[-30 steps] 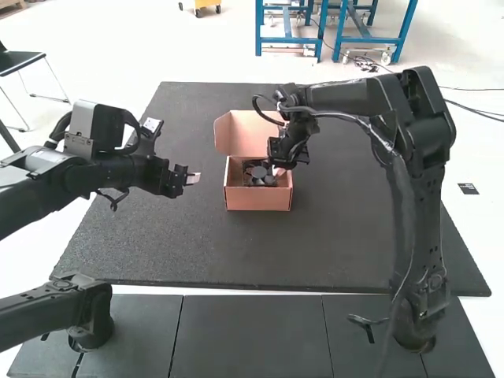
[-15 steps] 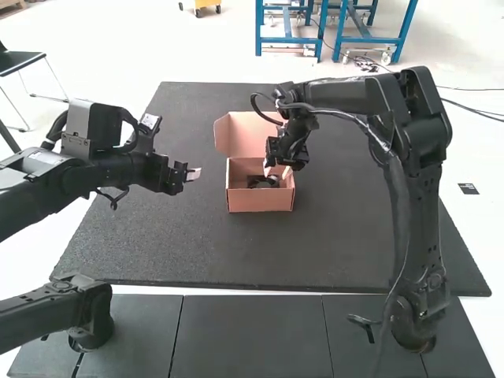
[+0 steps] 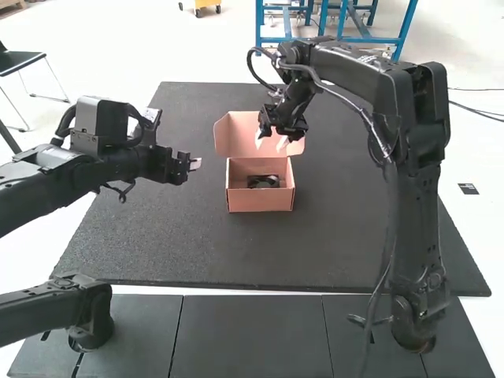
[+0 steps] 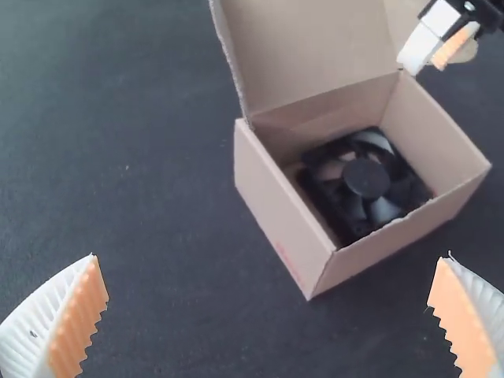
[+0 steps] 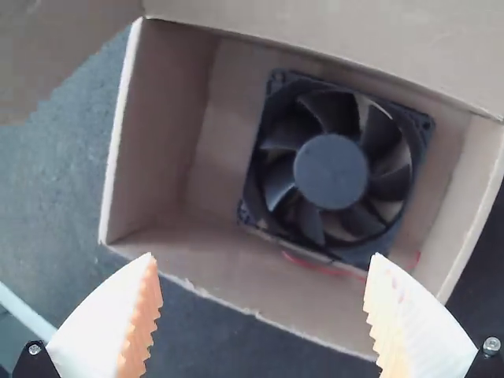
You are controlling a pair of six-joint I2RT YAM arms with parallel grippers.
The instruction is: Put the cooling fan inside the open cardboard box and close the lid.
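Note:
The black cooling fan (image 5: 331, 175) lies flat at the bottom of the open cardboard box (image 3: 260, 197) in the middle of the mat; it is also in the fan (image 4: 364, 187) of the left wrist view. The lid (image 3: 246, 131) stands up at the box's back. My right gripper (image 3: 279, 128) hangs open above the box's back edge, in front of the lid, holding nothing. My left gripper (image 3: 189, 165) is open, raised to the left of the box and well apart from it.
The box sits on a black mat (image 3: 157, 236) with bare mat all round it. Blue metal frames (image 3: 331, 31) stand beyond the mat's far edge.
The right gripper rose and drew back toward the lid. The left gripper crept slightly up and toward the mat's far edge.

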